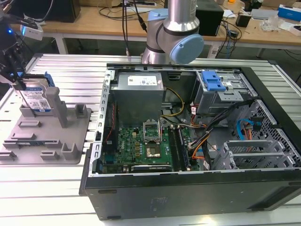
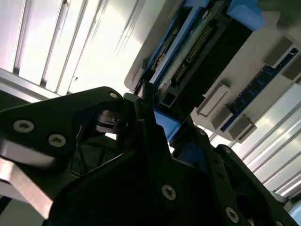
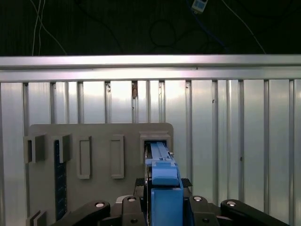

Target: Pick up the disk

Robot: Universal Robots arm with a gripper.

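Black gripper (image 3: pixel 162 209) was clamped on the disk (image 1: pixel 35 98), a flat silver-grey slab with blue plastic rails, standing on edge against an upright post of the matte grey fixture (image 1: pixel 70 134) on the ribbed aluminium table (image 1: pixel 70 70).

No print can be read. The disk (image 1: pixel 36 100) carries a white-and-blue label and the power-supply box (image 1: pixel 139 83) a white sticker, but the lettering on both is too small to make out.
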